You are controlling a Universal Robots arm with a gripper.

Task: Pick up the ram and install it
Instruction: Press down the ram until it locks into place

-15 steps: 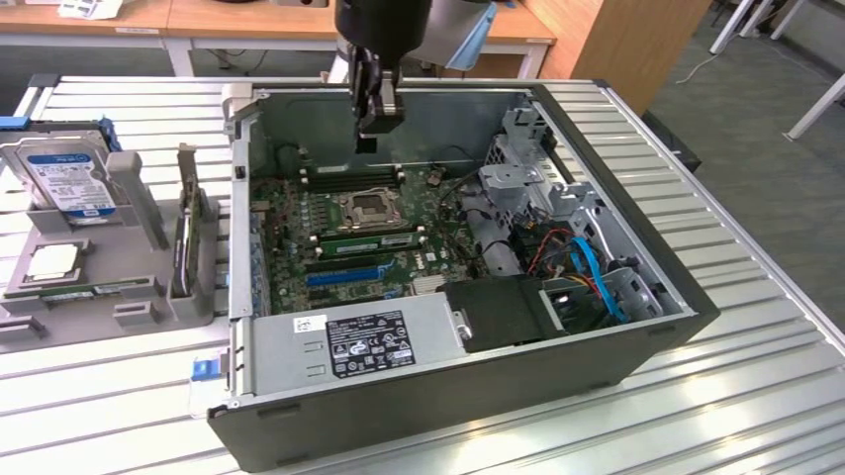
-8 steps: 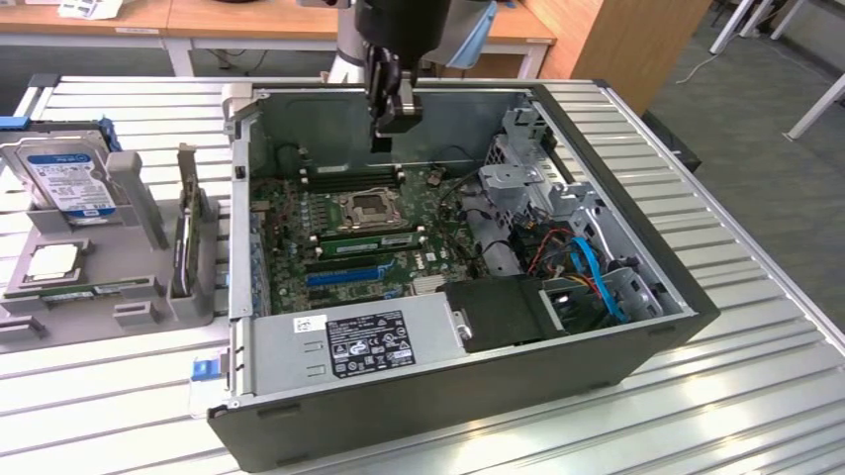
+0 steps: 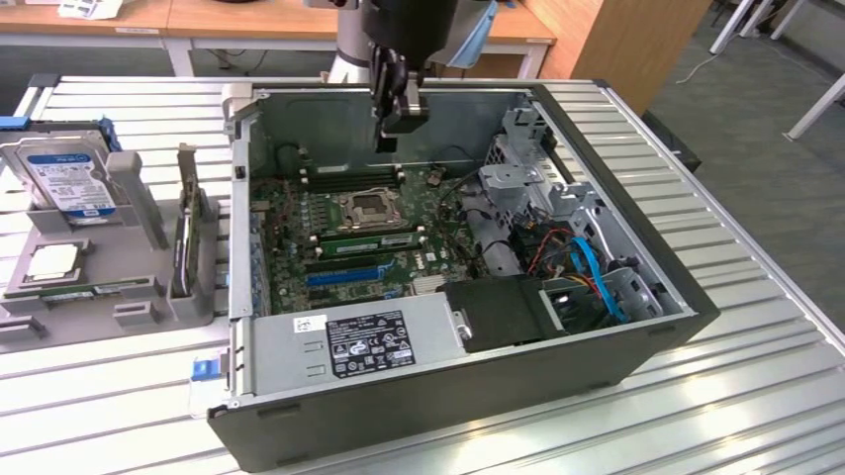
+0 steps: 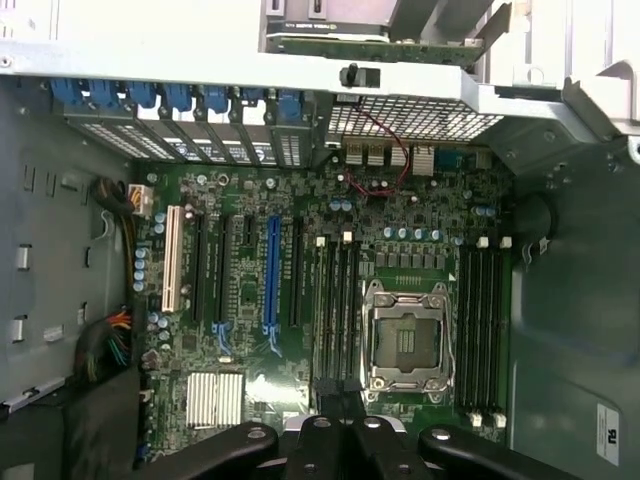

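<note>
Exterior view: the gripper (image 3: 387,137) hangs over the open case (image 3: 436,416), above the far part of the board, its fingers pressed together with nothing visible between them. A long green stick, taken to be the ram (image 3: 370,240), lies along the slots just beside the socket (image 3: 367,210), on the side nearer the blue slot. The pick-up looks done and the ram looks placed. Whether it is fully seated and latched cannot be told.

In the wrist view the gripper (image 4: 345,435) is again shut, poised over the bank of slots (image 4: 338,310) next to the socket.

Count: one gripper, one socket, and two banks of memory slots, one on each side of the socket. There is also one blue slot (image 4: 271,275), one white slot (image 4: 171,258), and one hard drive (image 3: 63,178) standing in the grey fixture (image 3: 145,297) outside the case. A green strip lying in that fixture may be another stick, though this cannot be confirmed.
</note>
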